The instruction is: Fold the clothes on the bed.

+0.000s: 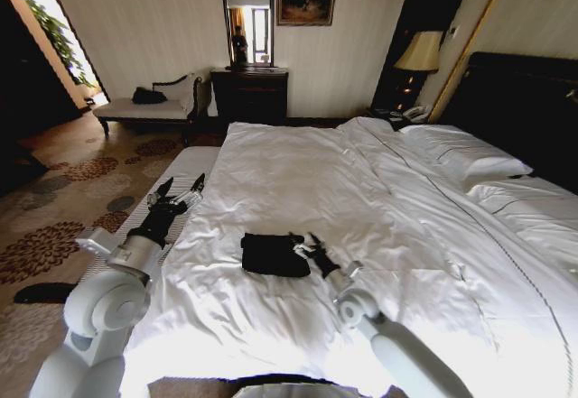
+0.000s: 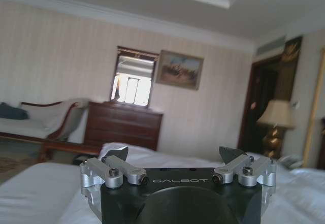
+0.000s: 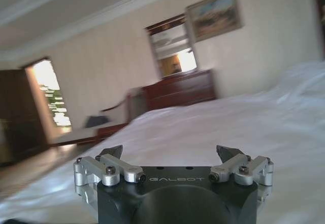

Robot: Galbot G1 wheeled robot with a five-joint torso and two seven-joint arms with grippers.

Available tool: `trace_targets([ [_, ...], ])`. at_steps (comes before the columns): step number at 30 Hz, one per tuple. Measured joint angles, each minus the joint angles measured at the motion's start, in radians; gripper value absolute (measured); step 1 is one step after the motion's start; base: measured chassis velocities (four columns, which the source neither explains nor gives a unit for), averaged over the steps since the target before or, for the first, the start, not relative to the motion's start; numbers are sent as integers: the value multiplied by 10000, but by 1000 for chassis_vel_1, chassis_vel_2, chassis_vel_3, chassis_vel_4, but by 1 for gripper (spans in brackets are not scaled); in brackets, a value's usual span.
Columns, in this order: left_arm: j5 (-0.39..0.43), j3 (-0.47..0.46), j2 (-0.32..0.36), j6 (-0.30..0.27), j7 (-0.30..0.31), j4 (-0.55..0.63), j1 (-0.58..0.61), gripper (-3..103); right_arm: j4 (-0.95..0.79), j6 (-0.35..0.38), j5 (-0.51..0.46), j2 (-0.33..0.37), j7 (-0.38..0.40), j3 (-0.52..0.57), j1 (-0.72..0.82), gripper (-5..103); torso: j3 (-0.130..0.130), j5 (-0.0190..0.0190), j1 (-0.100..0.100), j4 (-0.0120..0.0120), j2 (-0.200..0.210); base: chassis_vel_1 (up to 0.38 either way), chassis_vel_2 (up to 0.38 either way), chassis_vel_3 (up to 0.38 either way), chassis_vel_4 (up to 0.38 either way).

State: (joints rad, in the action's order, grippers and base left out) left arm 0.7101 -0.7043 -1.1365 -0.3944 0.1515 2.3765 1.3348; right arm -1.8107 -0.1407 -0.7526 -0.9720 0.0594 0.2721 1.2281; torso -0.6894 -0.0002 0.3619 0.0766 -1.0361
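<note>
Clothes (image 1: 275, 254) lie folded, compact, on bed (image 1: 379, 199).

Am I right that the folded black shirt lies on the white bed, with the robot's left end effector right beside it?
Not quite. The shirt does lie folded on the bed, but it is the right end effector beside it, at the shirt's edge. The left end effector is raised off to the bed's side, fingers open. The head view shows this.
</note>
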Motion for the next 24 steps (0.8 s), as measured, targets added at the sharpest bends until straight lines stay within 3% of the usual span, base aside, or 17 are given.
trace_targets([
  [2,-893,99,-147,116,-28,24,483,100,-207,-148,429,-6,198,956,577,100,0,1,-2,-19,0,0,0,0,0],
  [4,-2188,402,-400,705,-32,-35,995,100,-701,-497,1229,-266,159,2600,1724,100,2,1,-3,-19,-1,0,0,0,0],
  [6,-2603,489,-492,881,-31,-80,1147,100,-957,-647,1558,-417,108,3222,2178,100,2,0,-3,-9,-1,0,0,0,0],
  [9,-3820,630,-805,1471,-52,-228,1671,100,-2227,-993,2697,-1312,-57,5307,3922,100,2,-3,-2,-5,-1,0,0,0,0],
  [13,-4019,640,-1064,1781,-235,-290,2066,100,-3264,-1027,3133,-2311,67,6255,4898,100,3,0,-4,-5,-2,0,0,0,0],
  [15,-4134,613,-1305,2179,-815,-313,2421,100,-4140,-943,3692,-3150,411,6764,5419,100,3,-7,-4,-10,-2,0,0,0,0],
  [16,-4134,613,-1305,2179,-815,-313,2421,100,-4140,-943,3692,-3150,411,6764,5419,100,3,-7,-4,-10,-2,0,0,0,0],
  [19,-4342,677,-1515,2455,-1277,-28,2933,100,-5025,-862,4862,-3961,525,7100,6021,100,2,-5,-4,-12,-2,0,0,0,0],
  [24,-4330,726,-1472,2469,-1455,261,3295,100,-5518,-598,5042,-4195,436,7108,6463,100,2,-3,-4,-11,-2,0,0,0,0],
])
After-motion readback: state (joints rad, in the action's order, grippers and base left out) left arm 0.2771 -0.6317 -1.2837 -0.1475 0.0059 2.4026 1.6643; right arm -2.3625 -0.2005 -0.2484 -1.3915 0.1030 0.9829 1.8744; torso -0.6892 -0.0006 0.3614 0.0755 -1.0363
